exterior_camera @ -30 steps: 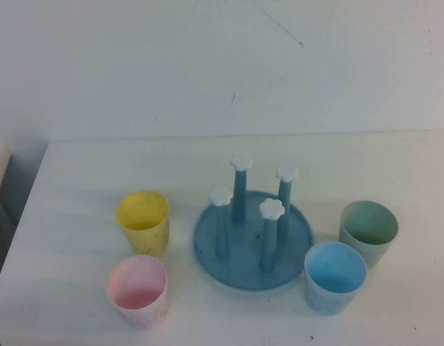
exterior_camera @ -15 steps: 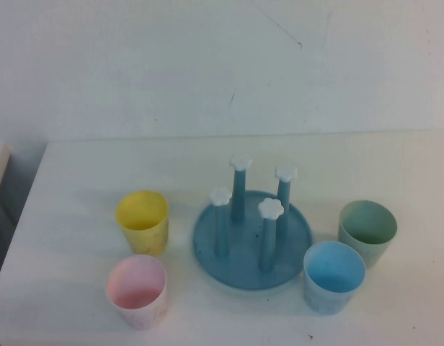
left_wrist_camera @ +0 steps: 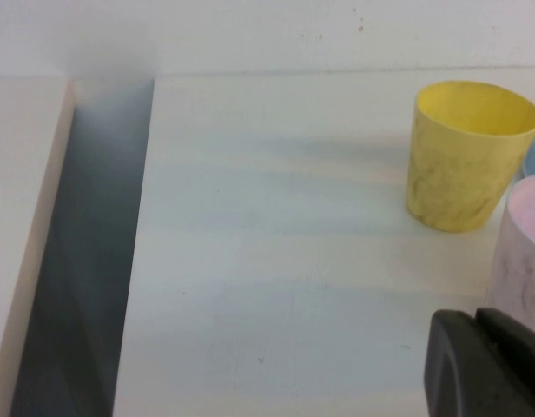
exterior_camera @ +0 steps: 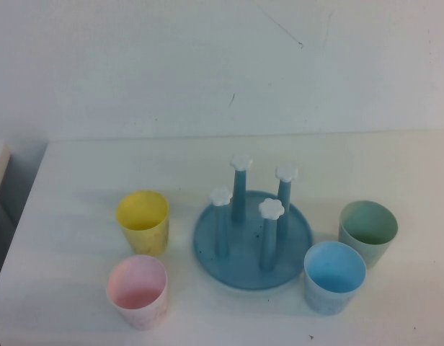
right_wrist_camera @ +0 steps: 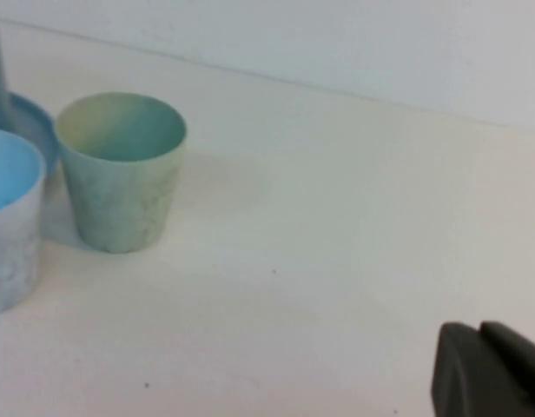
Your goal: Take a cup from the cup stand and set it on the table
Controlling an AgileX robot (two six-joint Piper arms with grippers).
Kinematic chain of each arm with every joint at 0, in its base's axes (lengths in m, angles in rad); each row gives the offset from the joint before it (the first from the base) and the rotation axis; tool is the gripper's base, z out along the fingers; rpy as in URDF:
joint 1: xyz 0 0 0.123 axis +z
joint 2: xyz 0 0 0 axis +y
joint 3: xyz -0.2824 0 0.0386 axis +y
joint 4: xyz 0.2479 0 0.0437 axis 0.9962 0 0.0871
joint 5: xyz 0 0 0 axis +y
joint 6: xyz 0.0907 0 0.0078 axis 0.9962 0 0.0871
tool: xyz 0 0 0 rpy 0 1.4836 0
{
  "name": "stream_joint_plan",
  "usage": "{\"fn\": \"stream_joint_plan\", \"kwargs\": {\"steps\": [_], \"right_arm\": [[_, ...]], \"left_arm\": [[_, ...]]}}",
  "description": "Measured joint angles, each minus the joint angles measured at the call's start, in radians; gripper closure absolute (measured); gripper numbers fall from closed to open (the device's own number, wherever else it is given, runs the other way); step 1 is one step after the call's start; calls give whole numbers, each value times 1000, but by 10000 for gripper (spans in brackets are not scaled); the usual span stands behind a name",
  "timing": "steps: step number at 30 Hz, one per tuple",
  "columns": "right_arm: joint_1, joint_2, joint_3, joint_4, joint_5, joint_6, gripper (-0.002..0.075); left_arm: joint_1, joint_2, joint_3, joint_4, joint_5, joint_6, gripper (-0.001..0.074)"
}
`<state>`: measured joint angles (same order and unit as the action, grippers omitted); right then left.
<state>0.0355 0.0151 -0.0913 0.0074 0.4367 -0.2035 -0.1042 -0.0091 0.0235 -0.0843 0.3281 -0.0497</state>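
The sky-blue cup [exterior_camera: 334, 276] stands upright on the table [exterior_camera: 78, 180], just right of and in front of the cup stand [exterior_camera: 252, 238]. All four pegs of the stand are bare. The cup also shows in the right wrist view [right_wrist_camera: 7, 217], next to the stand's rim [right_wrist_camera: 35, 122]. Neither gripper shows in the high view. My left gripper [left_wrist_camera: 478, 318] is shut and empty, well above the table near the pink cup. My right gripper [right_wrist_camera: 478, 330] is shut and empty over bare table, well away from the cups.
A yellow cup [exterior_camera: 143, 220] and a pink cup [exterior_camera: 138, 290] stand left of the stand. A pale green cup [exterior_camera: 367, 231] stands right of it. A gap [left_wrist_camera: 85, 261] runs along the table's left edge beside another surface.
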Motion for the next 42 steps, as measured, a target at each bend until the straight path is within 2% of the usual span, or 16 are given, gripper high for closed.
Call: {"fn": "stream_joint_plan", "kwargs": {"steps": [8,42], "right_arm": [[-95,-27,93,-7,0,9,729],[-97,-27,108,2,-46,85,729]], "left_arm": [[0,0,0,0,4,0,737],[0,0,-1,0,5,0,737]]}}
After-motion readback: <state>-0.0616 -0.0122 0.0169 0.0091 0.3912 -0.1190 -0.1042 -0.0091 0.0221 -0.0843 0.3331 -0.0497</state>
